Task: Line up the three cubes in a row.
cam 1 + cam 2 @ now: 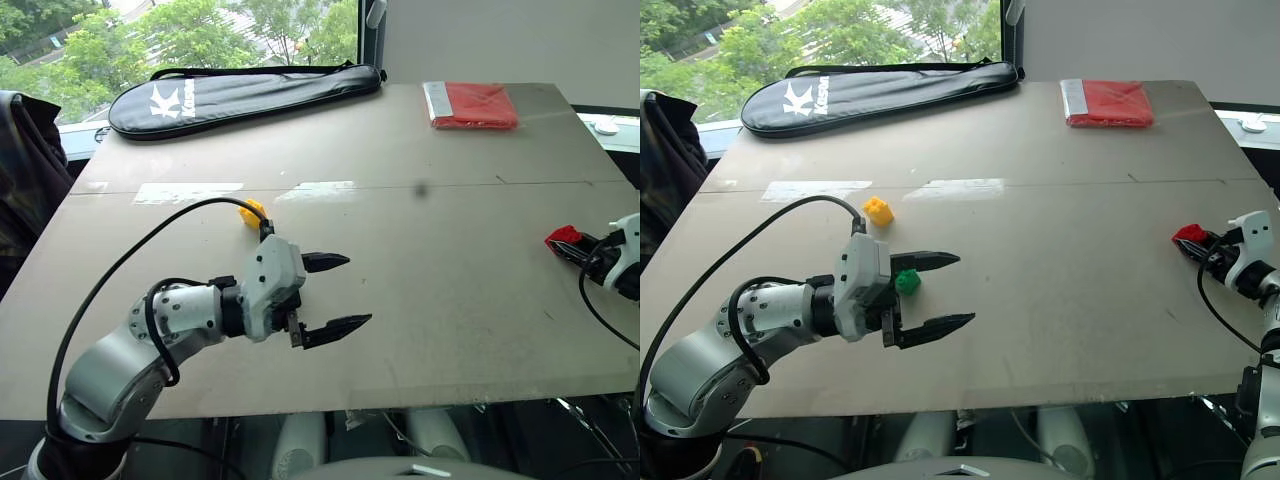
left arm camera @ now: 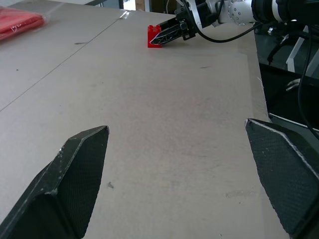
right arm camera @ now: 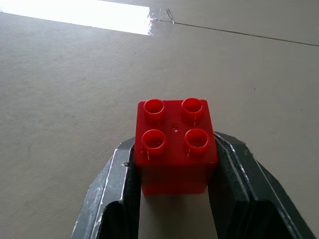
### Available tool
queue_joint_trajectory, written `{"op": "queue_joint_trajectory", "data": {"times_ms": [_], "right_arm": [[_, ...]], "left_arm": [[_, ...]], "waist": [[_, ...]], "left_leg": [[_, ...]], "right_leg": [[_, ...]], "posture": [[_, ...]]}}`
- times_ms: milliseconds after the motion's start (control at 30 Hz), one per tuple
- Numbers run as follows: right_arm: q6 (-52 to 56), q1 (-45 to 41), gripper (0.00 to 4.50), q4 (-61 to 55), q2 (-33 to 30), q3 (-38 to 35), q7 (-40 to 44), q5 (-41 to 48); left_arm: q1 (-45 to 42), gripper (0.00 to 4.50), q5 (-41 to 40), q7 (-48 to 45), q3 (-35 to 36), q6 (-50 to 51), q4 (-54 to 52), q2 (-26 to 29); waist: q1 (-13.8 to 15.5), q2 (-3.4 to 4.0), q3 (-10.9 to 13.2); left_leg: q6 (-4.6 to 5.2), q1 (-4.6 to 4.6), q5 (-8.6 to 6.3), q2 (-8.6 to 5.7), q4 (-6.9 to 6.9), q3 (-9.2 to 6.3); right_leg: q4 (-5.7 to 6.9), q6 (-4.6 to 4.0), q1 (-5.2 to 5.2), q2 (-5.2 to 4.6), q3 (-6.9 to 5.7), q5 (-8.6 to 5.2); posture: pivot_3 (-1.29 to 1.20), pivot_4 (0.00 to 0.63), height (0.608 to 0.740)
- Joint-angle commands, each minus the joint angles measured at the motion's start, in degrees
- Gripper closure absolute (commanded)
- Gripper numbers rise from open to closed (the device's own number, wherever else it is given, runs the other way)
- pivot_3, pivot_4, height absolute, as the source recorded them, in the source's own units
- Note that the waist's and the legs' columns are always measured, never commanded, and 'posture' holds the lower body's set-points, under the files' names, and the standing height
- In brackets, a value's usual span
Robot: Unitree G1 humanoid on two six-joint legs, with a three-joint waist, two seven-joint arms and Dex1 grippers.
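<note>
1. The red cube, four round studs on top, sits near the tabletop's right edge, clamped between the right hand's fingers.
2. The yellow cube and green cube lie close together on the left; the left hand, jaws spread wide and empty, hovers just beside the green one.
3. Three cubes in all; at the far edge, one black racket bag and one red packet.

An indoor workroom or lab-like space: a large bare grey board table stands against a window showing green trees. On the table by the window lies a black racket bag.
</note>
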Motion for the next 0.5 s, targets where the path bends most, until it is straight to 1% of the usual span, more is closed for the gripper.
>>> {"op": "queue_joint_trajectory", "data": {"times_ms": [33,200,233,267,300,367,500], "right_arm": [[0.95,2.89,3.20,-8.79,1.46,-1.00,0.45,2.53],[9.37,16.40,3.20,-37.65,7.47,2.86,1.78,7.22],[9.73,17.86,3.20,-42.37,8.34,4.64,3.10,7.75],[9.18,18.27,3.20,-45.29,8.37,7.15,6.50,7.71],[8.77,18.39,3.20,-46.91,8.21,8.84,8.92,7.61],[7.85,17.26,3.20,-46.50,7.14,11.29,12.12,6.22],[2.97,9.57,3.20,-37.78,5.17,17.46,24.40,3.53]], "left_arm": [[0.80,0.00,0.20,0.07,0.97,-0.96,-1.79,0.47],[2.00,0.00,0.19,-0.12,1.66,-0.98,-1.33,0.84],[2.07,0.00,0.46,-0.49,1.41,-1.17,-1.05,1.04],[1.87,0.00,0.88,-1.08,1.04,-1.51,-0.55,1.31],[1.64,0.00,1.21,-1.48,0.72,-1.73,-0.17,1.47],[0.94,0.00,1.74,-2.19,0.24,-2.09,0.64,1.75],[-0.45,0.00,3.59,-4.58,0.03,-3.38,2.43,3.27]], "waist": [[0.02,0.00,0.00],[0.32,0.04,-0.01],[0.18,0.05,-0.01],[0.13,0.06,0.00],[0.02,0.12,0.04],[0.05,0.15,0.06],[0.20,0.16,0.08]], "left_leg": [[0.00,0.00,0.00,0.00,0.00,-0.01],[0.00,0.01,0.00,0.03,-0.04,-0.12],[0.00,-0.01,0.00,0.04,-0.05,-0.11],[0.00,0.02,0.00,0.05,-0.06,-0.09],[0.00,0.03,0.00,0.05,-0.06,-0.08],[0.00,0.09,0.00,0.04,-0.05,0.01],[0.01,0.11,0.02,0.03,0.06,0.00]], "right_leg": [[0.00,0.01,0.00,0.00,-0.01,0.00],[0.02,0.20,0.02,0.02,-0.09,0.10],[0.03,0.23,0.00,0.02,-0.08,0.12],[0.02,0.40,0.01,0.03,-0.08,0.00],[0.01,0.40,0.01,0.03,-0.07,-0.02],[0.02,0.29,0.01,0.03,0.02,-0.06],[0.03,0.19,0.04,0.06,0.01,0.01]], "posture": [[0.00,0.150,0.708],[0.00,0.150,0.708],[0.00,0.150,0.708],[0.00,0.150,0.708],[0.00,0.150,0.708],[0.00,0.150,0.708],[0.00,0.150,0.708]]}}
